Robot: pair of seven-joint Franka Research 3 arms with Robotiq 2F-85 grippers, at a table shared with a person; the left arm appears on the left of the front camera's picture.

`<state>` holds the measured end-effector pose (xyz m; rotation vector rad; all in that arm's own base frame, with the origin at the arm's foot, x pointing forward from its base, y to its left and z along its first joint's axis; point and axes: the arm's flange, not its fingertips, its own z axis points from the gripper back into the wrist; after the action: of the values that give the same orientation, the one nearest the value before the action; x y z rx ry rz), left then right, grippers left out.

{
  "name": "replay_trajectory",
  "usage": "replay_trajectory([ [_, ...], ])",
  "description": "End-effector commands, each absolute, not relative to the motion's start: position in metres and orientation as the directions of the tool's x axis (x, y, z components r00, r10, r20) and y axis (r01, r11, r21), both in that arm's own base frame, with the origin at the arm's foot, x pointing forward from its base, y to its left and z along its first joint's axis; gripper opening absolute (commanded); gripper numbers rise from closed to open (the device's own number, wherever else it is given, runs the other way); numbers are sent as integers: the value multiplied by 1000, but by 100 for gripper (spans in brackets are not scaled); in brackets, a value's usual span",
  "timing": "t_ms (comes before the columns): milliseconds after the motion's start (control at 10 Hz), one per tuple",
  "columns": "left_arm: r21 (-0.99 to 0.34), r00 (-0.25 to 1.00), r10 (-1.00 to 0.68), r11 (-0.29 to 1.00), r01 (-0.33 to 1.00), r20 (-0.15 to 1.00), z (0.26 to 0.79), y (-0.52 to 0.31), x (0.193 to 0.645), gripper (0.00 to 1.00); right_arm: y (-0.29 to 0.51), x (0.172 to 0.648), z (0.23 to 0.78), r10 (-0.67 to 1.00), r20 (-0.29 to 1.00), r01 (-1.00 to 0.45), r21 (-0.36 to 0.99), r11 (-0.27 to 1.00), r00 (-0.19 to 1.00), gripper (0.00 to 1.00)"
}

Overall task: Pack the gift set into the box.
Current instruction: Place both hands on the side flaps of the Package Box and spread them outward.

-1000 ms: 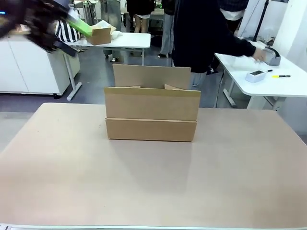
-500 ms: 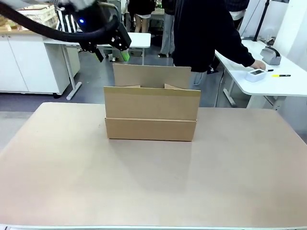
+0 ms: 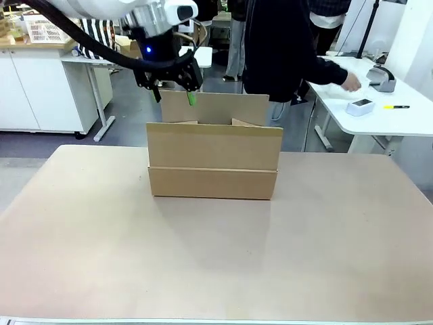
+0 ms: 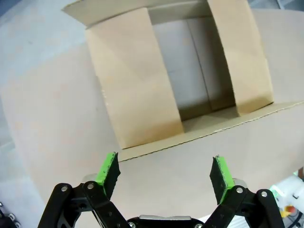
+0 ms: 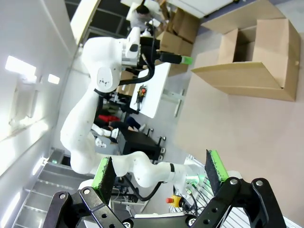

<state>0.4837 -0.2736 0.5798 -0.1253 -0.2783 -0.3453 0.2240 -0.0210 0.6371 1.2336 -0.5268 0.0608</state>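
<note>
The box (image 3: 213, 159), a wide brown cardboard carton, stands in the middle of the tan table with its top flaps open. My left gripper (image 3: 174, 97) hovers open just above the box's back left corner, in front of the raised rear flap. From the left wrist view, the box (image 4: 190, 80) lies below my open left gripper (image 4: 165, 171), with bare cardboard between its two folded-in flaps. My right gripper (image 5: 160, 170) is open with nothing in it, well away from the box (image 5: 251, 61). The gift set is out of view.
A person in a dark top (image 3: 284, 47) stands behind the box, one hand (image 3: 350, 82) reaching over a white side table (image 3: 379, 122). On it lie a small white device (image 3: 360, 104) and a yellow marker (image 3: 396, 107). The tan table (image 3: 216, 257) is bare in front of the box.
My left arm has swung in from the far upper left to above the box's back left corner. The person's hand has shifted on the side table.
</note>
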Motion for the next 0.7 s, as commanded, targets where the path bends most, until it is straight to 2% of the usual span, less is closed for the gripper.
replay_trajectory([
  [0, -100, 909, -315, 931, 352, 272, 573, -280, 486, 100, -19, 228, 640, -230, 439, -355, 875, 330, 868, 100],
  [100, -201, 952, -75, 970, 139, 297, 570, -277, 488, 100, -19, 228, 640, -230, 439, -355, 875, 330, 868, 100],
  [200, -217, 944, 118, 975, -51, 307, 560, -284, 503, 100, -19, 228, 640, -230, 439, -355, 875, 330, 868, 100],
  [300, -199, 946, 151, 975, -95, 287, 550, -293, 517, 100, -19, 228, 640, -230, 439, -355, 875, 330, 868, 100],
  [600, -91, 982, 70, 994, -54, 177, 519, -315, 555, 100, -19, 228, 640, -230, 439, -355, 875, 330, 868, 100],
])
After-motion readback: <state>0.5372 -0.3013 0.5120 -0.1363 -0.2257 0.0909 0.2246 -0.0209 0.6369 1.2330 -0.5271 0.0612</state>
